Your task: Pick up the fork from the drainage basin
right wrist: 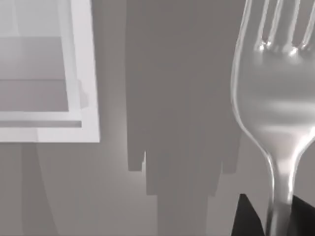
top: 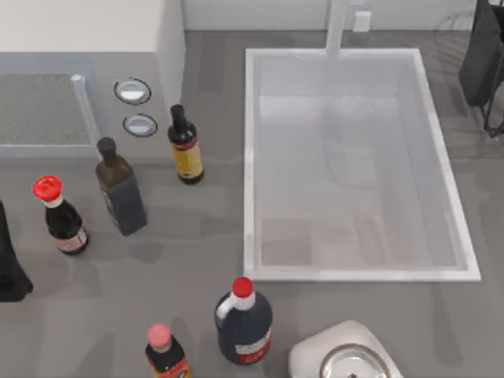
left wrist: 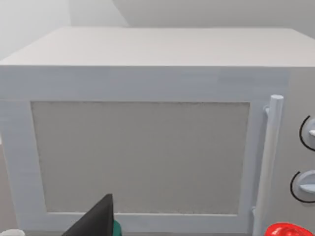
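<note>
Top view first: the drainage basin (top: 252, 165) sits right of the table's middle, a white rectangle with a raised rim and a pale floor. Left of the basin stand a dark bottle with a yellow label (top: 186, 146), a squarer dark bottle (top: 120, 189) and a red-capped bottle (top: 61, 216); a white microwave (top: 71, 87) lies beyond them, farther left of the basin. Nearer the camera than the basin's front rim are a large red-capped jug (top: 243, 323), a smaller pink-capped bottle (top: 165, 353) and a round metal bowl (top: 350, 364). My right arm (top: 484, 59) is out of frame, off the right side; my left arm (top: 9, 272) is parked well to the basin's left, at the frame edge.

Left wrist view: the microwave fills the scene, door and handle facing the camera, with one dark fingertip of the left gripper (left wrist: 96, 222) low in the frame. Whether its jaws stand open or closed I cannot tell.

Right wrist view: the fork (right wrist: 275, 98) hangs close to the lens, outside the basin, whose corner rim shows beside it over the grey table (right wrist: 172, 98). The right gripper (right wrist: 275, 219) has its dark fingers closed on the fork's handle, tines pointing away.
</note>
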### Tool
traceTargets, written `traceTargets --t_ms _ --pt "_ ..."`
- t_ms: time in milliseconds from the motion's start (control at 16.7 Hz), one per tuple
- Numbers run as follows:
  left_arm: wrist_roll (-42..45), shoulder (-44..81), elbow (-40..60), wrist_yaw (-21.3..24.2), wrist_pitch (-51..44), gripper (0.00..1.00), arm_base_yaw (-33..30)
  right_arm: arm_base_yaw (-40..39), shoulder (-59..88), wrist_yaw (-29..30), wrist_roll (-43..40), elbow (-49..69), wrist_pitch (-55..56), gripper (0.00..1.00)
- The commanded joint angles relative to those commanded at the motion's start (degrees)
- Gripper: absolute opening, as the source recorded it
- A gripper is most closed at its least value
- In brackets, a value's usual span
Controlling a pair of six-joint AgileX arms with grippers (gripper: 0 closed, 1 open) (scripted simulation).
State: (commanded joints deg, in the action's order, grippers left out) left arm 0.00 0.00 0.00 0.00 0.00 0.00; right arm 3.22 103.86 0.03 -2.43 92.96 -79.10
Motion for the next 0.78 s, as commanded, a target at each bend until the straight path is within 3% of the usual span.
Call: traceTargets --t_ms 240,780 --pt "0.00 0.00 0.00 0.00 0.00 1.00 0.00 -0.27 0.51 0.06 0.13 -2.08 2.14 0.00" --pt "0.00 0.00 0.00 0.00 0.00 1.00 0.00 -0.24 3.75 0.02 0.29 -19.89 23.77 0.00"
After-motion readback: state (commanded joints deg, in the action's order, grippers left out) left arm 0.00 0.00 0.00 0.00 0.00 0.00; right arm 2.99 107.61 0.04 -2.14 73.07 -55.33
